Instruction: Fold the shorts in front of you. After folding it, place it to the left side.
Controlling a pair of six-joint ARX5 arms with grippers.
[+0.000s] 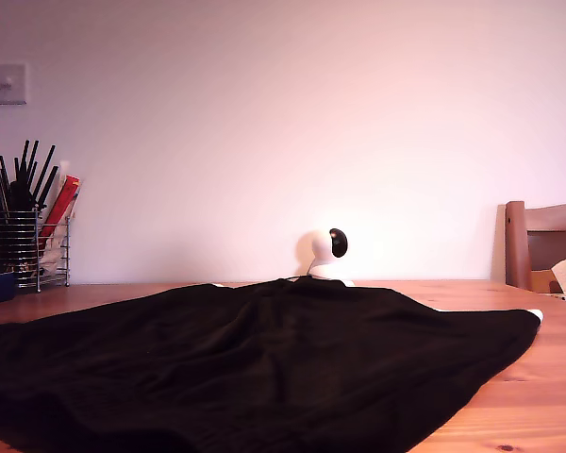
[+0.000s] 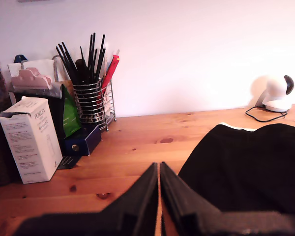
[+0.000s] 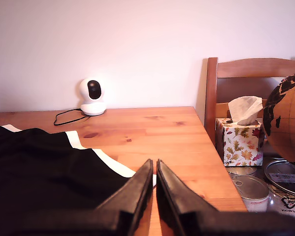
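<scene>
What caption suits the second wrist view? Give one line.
Shut fingers poised above the shorts on a wooden table.

The big brown wooden table (image 1: 547, 377) has knots and lines in its planks. The soft black shorts with a white edge (image 1: 245, 368) lie spread out flat on it. A small round white camera with a black face (image 1: 327, 255) sits at the back by the wall, and its thin black cord (image 3: 66, 117) curls on the wood. A shiny wire basket full of black sticks (image 1: 33, 247) stands at the exterior view's left. A white cardboard box (image 2: 32, 138) and a small dark blue box (image 2: 82, 140) sit near the basket.
</scene>
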